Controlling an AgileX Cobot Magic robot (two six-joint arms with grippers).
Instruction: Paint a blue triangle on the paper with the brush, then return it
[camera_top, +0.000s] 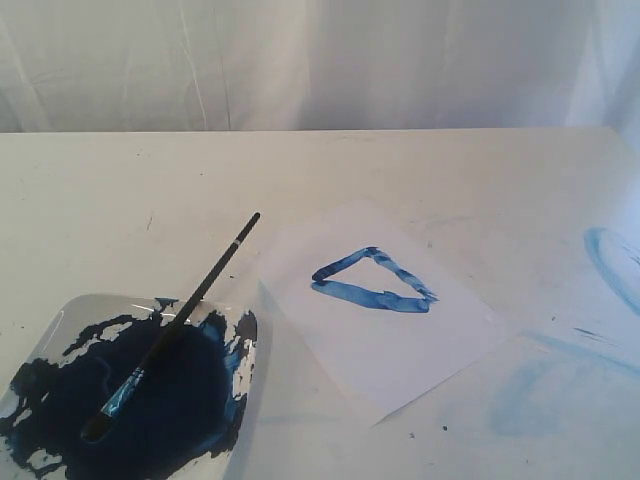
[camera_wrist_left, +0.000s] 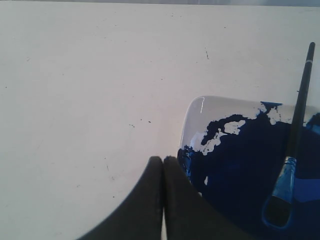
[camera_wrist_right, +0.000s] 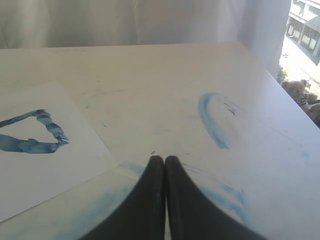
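Observation:
A streaky blue triangle (camera_top: 373, 281) is painted on the white paper (camera_top: 400, 340) near the table's middle; the right wrist view also catches the triangle (camera_wrist_right: 35, 135) on the paper (camera_wrist_right: 45, 175). The black-handled brush (camera_top: 175, 325) lies free, its bristles in the tray of dark blue paint (camera_top: 60, 330) and its handle leaning over the rim toward the paper. In the left wrist view the brush (camera_wrist_left: 295, 135) rests in the tray (camera_wrist_left: 195, 107). My left gripper (camera_wrist_left: 163, 159) is shut and empty beside the tray's corner. My right gripper (camera_wrist_right: 164, 158) is shut and empty beyond the paper's edge. Neither gripper appears in the exterior view.
Pale blue smears of old paint mark the tabletop right of the paper (camera_top: 610, 260), among them an arc (camera_wrist_right: 212, 125). The table's right edge (camera_wrist_right: 280, 90) runs well to the right of the right gripper. A white curtain hangs behind the table.

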